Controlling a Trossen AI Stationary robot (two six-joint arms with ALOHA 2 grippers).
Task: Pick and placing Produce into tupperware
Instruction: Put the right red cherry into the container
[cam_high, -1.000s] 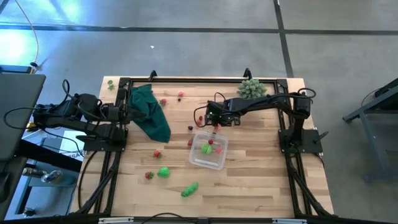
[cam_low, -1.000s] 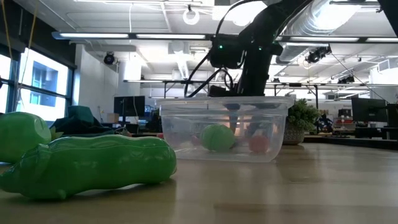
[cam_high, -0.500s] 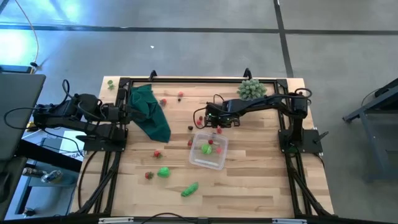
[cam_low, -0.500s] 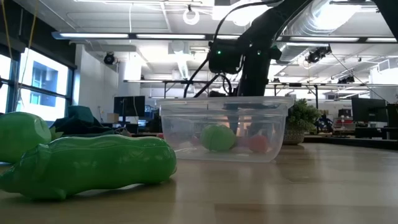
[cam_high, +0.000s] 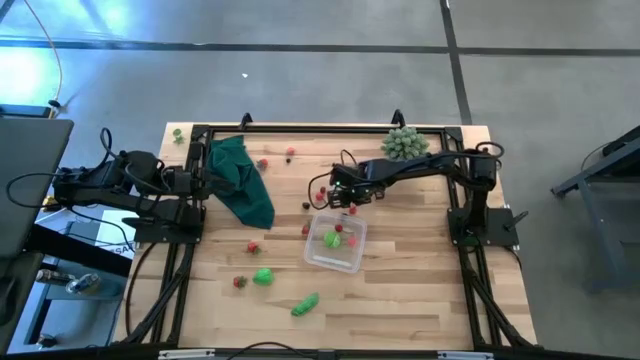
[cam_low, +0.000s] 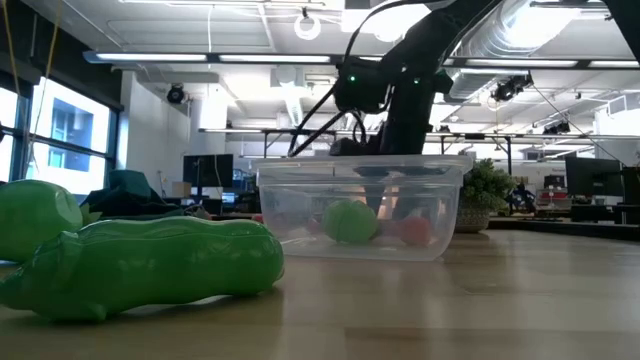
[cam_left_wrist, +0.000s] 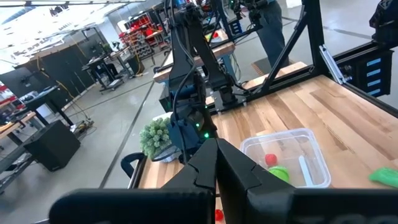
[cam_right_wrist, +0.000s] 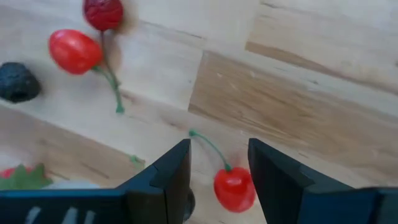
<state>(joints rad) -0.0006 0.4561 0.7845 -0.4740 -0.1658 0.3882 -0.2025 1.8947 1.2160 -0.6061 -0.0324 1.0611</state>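
Cherry (cam_right_wrist: 234, 188): between parted right fingers (cam_right_wrist: 163, 174), grip unclear.
Container (cam_high: 335, 244): contents blurred through walls.
Left fingers (cam_left_wrist: 233, 167): shut, holding nothing, above green cloth.

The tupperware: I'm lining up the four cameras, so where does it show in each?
High view: tupperware at table centre, just below the right gripper.
Low view: centre, right arm behind it.
Left wrist view: lower right.
Right wrist view: not identifiable.
Shared landmark: the green piece inside.
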